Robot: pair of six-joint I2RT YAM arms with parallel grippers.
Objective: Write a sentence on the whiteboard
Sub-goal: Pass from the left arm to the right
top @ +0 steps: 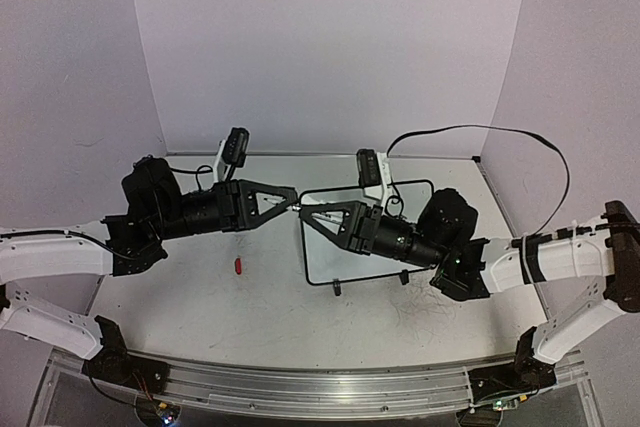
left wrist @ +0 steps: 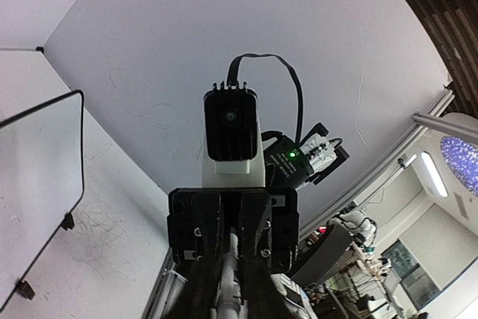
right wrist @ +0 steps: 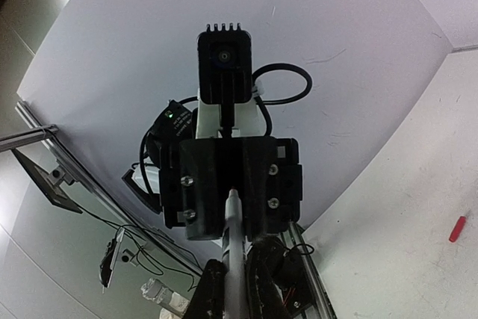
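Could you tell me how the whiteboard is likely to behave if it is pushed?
The whiteboard looks thin and light, so it would probably slide on the flat tabletop. Its rigid-looking black frame suggests it stays stiff. Its two small feet might let it rock or catch.

We note a white whiteboard [top: 345, 265] with a thin black frame. The left gripper [top: 288, 202] and right gripper [top: 310, 217] are black. The pen [right wrist: 233, 233] is pale grey. The small piece [top: 239, 266] is red. The table [top: 200, 297] is white with grey scuff marks.
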